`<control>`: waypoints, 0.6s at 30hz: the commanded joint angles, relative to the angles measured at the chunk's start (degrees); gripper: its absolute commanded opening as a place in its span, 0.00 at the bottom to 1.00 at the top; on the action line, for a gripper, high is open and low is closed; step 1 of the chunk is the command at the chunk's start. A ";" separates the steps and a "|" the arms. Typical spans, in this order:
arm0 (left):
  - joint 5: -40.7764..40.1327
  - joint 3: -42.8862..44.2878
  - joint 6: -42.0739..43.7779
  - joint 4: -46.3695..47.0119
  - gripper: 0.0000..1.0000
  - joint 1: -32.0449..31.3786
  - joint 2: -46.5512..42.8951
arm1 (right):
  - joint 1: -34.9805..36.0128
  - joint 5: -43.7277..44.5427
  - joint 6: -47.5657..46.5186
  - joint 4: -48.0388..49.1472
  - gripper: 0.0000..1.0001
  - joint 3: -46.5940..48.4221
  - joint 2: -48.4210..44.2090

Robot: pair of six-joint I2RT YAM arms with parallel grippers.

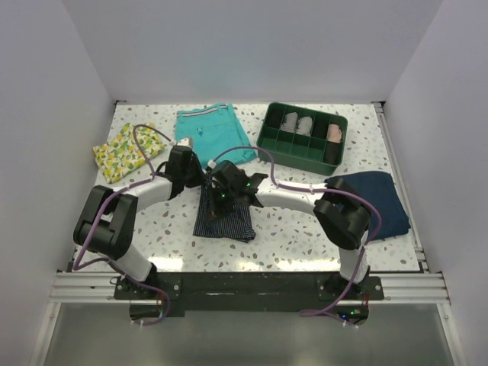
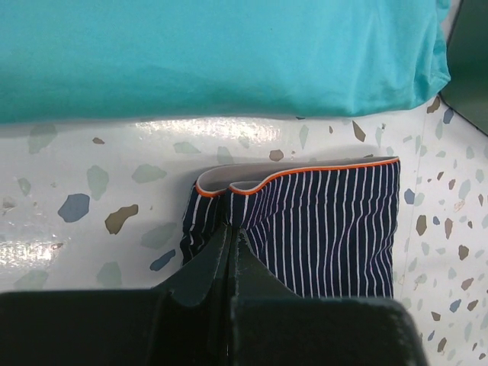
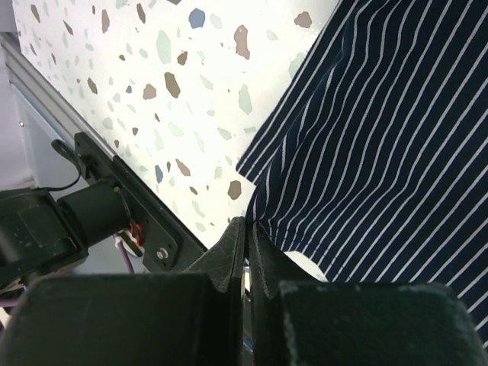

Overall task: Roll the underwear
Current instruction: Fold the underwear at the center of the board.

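The underwear (image 1: 226, 219) is a small navy pinstriped cloth with an orange waistband edge, lying on the speckled table between the two arms. My left gripper (image 1: 207, 185) is at its far left corner. In the left wrist view the jaws are shut on a bunched fold of the underwear (image 2: 328, 229) just under the orange edge, with the left gripper (image 2: 231, 229) tips pressed together. My right gripper (image 1: 222, 201) sits over the cloth's left edge. In the right wrist view the right gripper (image 3: 248, 225) is shut on an edge of the striped underwear (image 3: 381, 137), which lifts off the table there.
Teal shorts (image 1: 213, 133) lie just beyond the underwear, close to the left gripper. A green divided tray (image 1: 263, 141) holding rolled items stands at the back right. A larger plain navy garment (image 1: 377, 202) lies at the right, a lemon-print cloth (image 1: 126, 150) at the left.
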 commanded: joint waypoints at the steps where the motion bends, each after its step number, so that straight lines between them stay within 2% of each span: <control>1: -3.30 -1.26 1.29 2.62 0.00 0.68 -2.26 | 0.37 1.02 1.12 3.20 0.00 0.60 0.82; 18: -2.86 -0.38 2.17 1.57 0.00 1.65 0.10 | 0.72 -0.74 2.52 6.72 0.01 1.74 4.42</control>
